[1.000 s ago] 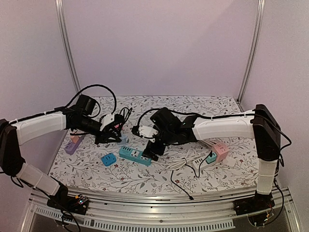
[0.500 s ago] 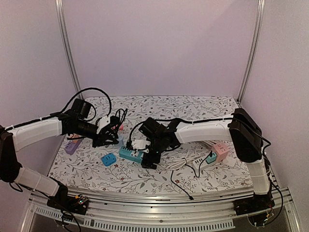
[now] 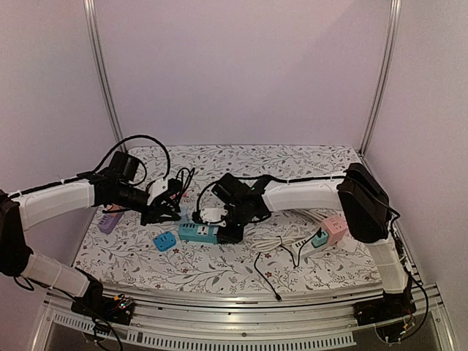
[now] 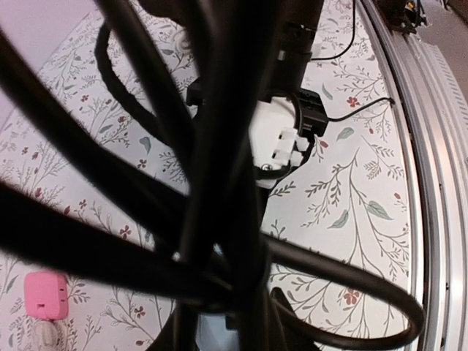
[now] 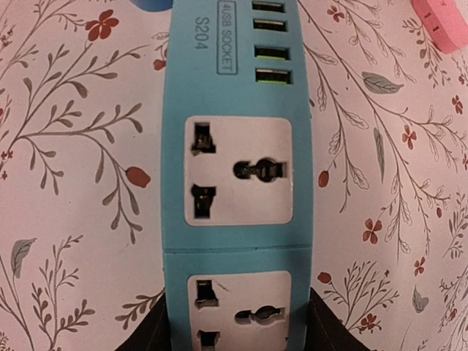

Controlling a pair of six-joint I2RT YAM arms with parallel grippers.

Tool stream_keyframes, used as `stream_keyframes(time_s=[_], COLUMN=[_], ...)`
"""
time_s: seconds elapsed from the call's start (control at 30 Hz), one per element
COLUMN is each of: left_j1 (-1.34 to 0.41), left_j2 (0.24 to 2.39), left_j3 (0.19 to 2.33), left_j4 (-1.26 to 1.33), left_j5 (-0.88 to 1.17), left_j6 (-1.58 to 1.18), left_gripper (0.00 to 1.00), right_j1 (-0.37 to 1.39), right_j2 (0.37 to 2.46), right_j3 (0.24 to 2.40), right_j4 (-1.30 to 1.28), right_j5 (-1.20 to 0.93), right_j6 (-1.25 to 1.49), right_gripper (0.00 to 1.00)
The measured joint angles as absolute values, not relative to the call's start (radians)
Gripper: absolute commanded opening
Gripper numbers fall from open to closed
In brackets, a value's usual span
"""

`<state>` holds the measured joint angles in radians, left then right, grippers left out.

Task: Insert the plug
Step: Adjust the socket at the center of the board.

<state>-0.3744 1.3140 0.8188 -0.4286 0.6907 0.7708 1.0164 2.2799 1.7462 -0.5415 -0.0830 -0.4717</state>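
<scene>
A teal power strip (image 3: 199, 232) with white sockets lies on the floral cloth. In the right wrist view the power strip (image 5: 238, 183) fills the middle, and my right gripper (image 5: 238, 325) presses a black finger against each long side of it. From above, the right gripper (image 3: 231, 232) sits low at the strip's right end. My left gripper (image 3: 165, 208) hovers just left of the strip, shut on a pale blue plug with looped black cable (image 3: 146, 142). In the left wrist view that cable (image 4: 219, 146) hides much of the jaws and the plug itself.
A small blue adapter (image 3: 165, 240) lies near the strip. A purple strip (image 3: 110, 219) rests at the far left. A pink cube socket (image 3: 335, 228) and a coiled white cord (image 3: 281, 245) lie at the right. Metal rails run along the near edge.
My right gripper came down onto the teal power strip and closed on its sides. The left arm sank a little toward the strip.
</scene>
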Motion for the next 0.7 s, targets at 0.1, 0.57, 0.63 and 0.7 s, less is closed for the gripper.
stream_keyframes(time_s=[0.1,0.57,0.63,0.7], left_j1=[-0.424,-0.666,-0.671,-0.676], left_j2=[1.310,1.317,1.332,1.346], left_j3=[0.799,0.673,0.674,0.674], left_j4=[-0.418,-0.208,-0.167,-0.130], left_j5=[0.681,0.556,0.540,0.533], left_j6=[0.746,0.327,0.317,0.313], left_gripper=[0.00,0.00,0.00,0.00], right_j1=[1.015,1.003,0.988,0.973], right_j2=[2.237,2.098,2.054,1.983], right_j3=[1.670,1.451,1.387,1.310], right_j4=[-0.503,-0.432,-0.388,-0.344], right_j5=[-0.129,-0.195,-0.214,-0.247], right_j6=[-0.537,-0.721,-0.706,-0.684], right_gripper=[0.41,0.99,0.99,0.99])
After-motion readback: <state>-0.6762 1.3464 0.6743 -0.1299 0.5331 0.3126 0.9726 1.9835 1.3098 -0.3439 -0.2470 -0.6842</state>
